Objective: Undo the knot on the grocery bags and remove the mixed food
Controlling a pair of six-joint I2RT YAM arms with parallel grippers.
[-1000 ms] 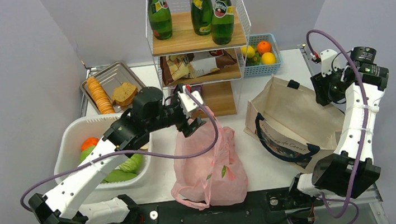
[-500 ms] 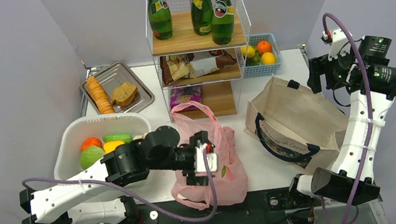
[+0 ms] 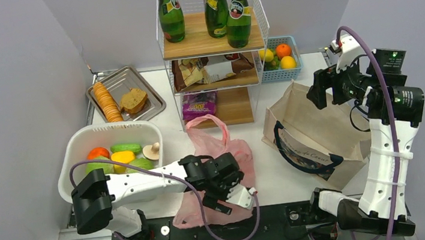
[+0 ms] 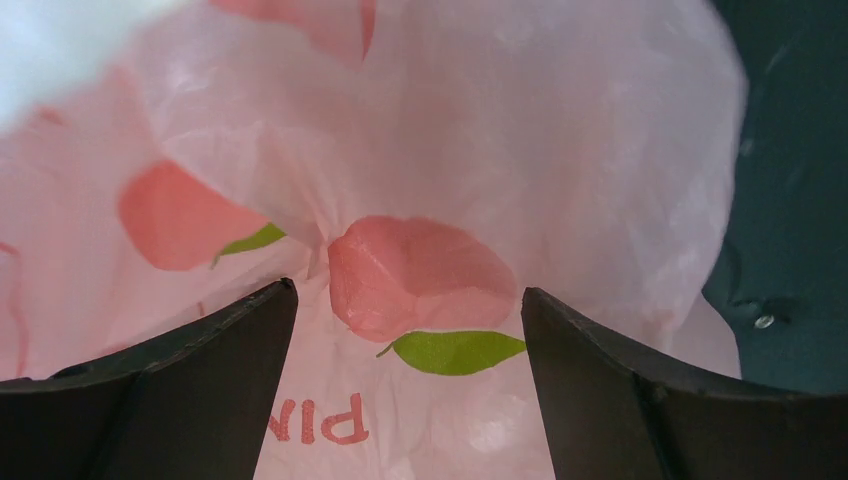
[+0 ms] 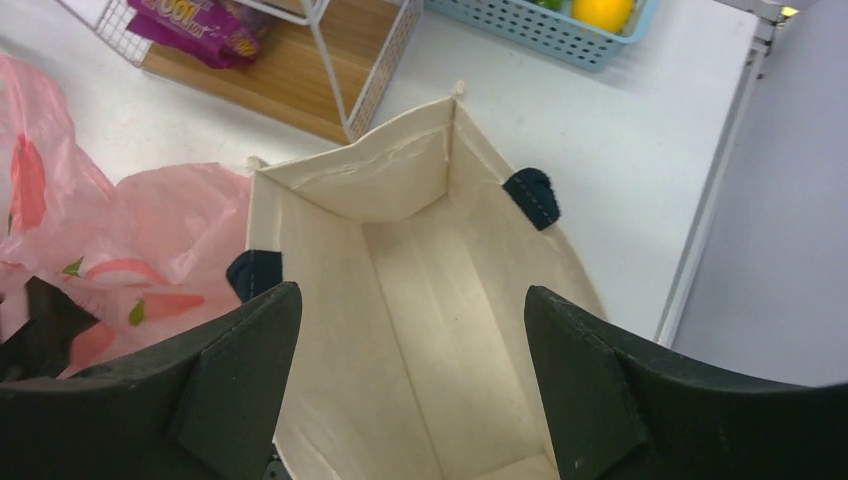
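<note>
Pink bag [image 3: 237,152]: middle of the table's [image 3: 308,68] near edge.
Left gripper [image 4: 410,385]: wide open, empty, close over it.
Right gripper [image 5: 412,385]: wide open, empty, above beige tote [image 5: 420,265].

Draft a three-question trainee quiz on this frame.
1. True or false: the left hand is clamped on the pink bag.
2. Where is the right hand relative to the canvas tote? A) above its open mouth B) deep inside it C) underneath it
3. Fill in: the purple snack packet lies on the rack's ___ shelf.
Key: 1 false, its jaws stand open; 2 A; 3 bottom.
</note>
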